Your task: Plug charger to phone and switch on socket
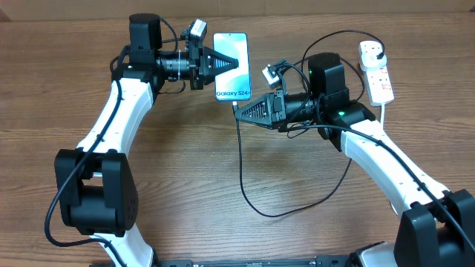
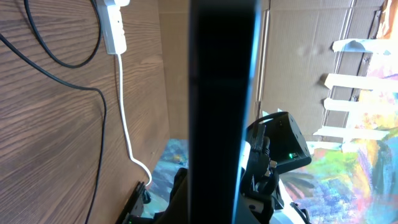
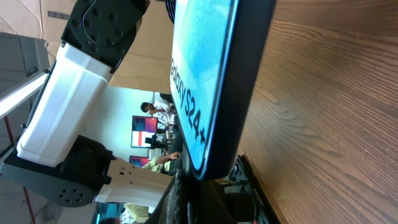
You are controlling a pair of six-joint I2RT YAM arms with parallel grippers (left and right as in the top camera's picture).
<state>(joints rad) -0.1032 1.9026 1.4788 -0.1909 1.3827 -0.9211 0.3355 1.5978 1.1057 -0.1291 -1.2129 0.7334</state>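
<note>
The phone (image 1: pixel 231 74), its blue-teal screen reading "Galaxy S24+", is held well above the table by my left gripper (image 1: pixel 225 63), which is shut on its sides. In the left wrist view the phone (image 2: pixel 222 93) is a dark edge-on band. My right gripper (image 1: pixel 240 111) is shut on the charger's small connector at the phone's near end. The right wrist view shows the phone (image 3: pixel 208 74) just above its fingers (image 3: pixel 208 208). The black charger cable (image 1: pixel 243 170) loops across the table to a black plug in the white socket (image 1: pixel 378 74), which also shows in the left wrist view (image 2: pixel 112 28).
The socket's thick white cord (image 1: pixel 385 111) runs down beside my right arm and also shows in the left wrist view (image 2: pixel 126 118). The cable loop (image 1: pixel 297 210) lies on the wooden table in front of my right arm. Cardboard stands along the far edge.
</note>
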